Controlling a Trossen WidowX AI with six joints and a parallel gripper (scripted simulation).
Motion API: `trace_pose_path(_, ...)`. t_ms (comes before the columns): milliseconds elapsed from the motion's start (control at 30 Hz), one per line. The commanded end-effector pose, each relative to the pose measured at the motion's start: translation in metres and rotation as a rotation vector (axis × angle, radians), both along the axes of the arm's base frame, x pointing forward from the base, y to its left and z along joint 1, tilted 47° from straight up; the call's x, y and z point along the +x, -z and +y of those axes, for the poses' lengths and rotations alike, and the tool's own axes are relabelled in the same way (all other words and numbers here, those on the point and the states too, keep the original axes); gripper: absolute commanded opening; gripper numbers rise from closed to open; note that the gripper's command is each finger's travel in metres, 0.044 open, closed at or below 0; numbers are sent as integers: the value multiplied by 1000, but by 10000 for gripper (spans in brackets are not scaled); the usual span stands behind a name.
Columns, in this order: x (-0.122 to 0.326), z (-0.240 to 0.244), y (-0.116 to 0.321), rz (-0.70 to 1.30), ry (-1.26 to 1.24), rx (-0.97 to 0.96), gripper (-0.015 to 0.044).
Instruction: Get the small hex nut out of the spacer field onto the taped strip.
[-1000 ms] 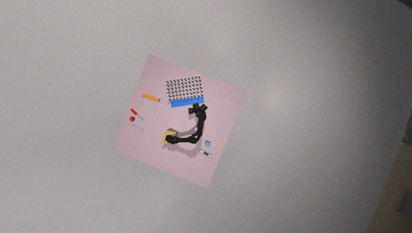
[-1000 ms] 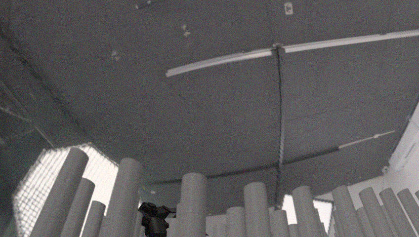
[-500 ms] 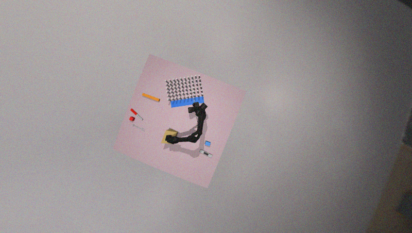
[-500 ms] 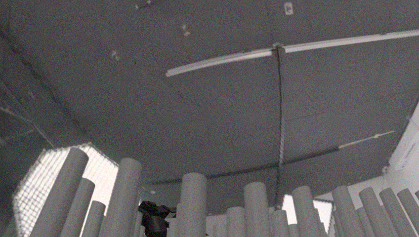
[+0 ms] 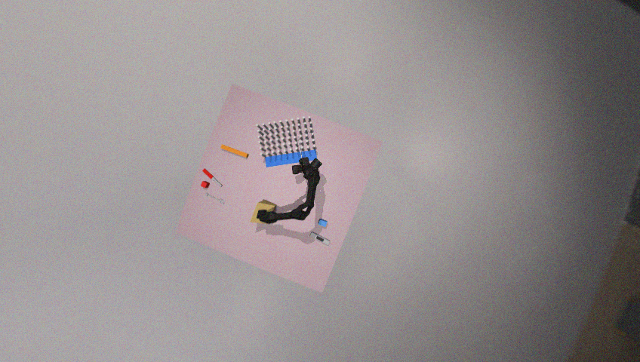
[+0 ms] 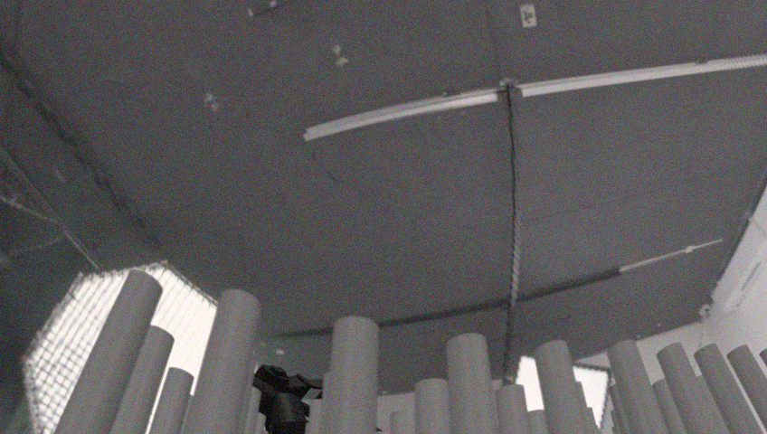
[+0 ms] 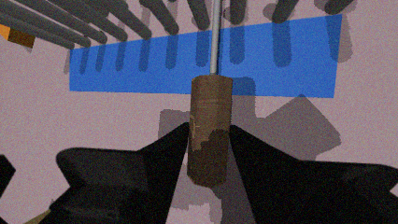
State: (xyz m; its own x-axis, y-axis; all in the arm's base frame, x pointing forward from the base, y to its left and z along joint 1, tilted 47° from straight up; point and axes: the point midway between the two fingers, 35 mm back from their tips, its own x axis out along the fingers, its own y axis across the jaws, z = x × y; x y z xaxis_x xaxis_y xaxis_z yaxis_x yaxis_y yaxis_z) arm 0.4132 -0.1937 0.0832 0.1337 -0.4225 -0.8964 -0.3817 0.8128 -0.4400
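My gripper (image 7: 209, 127) is shut on the brown handle (image 7: 210, 107) of a tool, just in front of the taped strip. The tool's thin grey shaft (image 7: 215, 39) runs over the blue taped strip (image 7: 126, 81) (image 5: 274, 161) and on between the standing spacers; its far end is out of the wrist view. The spacers (image 7: 161, 18) (image 5: 284, 134) (image 6: 355, 376) stand in rows behind the strip. In the top view the gripper is at the right part of the strip's front edge. I cannot make out the hex nut in any view.
An orange bar (image 5: 234, 151) lies left of the field. A red-handled tool (image 5: 207, 173), a red block (image 5: 204, 184) and a thin pale tool (image 5: 215, 197) lie at the left edge. A blue block (image 5: 322, 222) and a grey-white object (image 5: 325, 240) lie right of the arm base.
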Motion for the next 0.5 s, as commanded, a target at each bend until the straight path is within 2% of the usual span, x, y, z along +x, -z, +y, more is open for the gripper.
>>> trace_pose_path(0,4,1,1,-1,3,0,0)
trace_pose_path(467,11,3,4,-2,3,0,0)
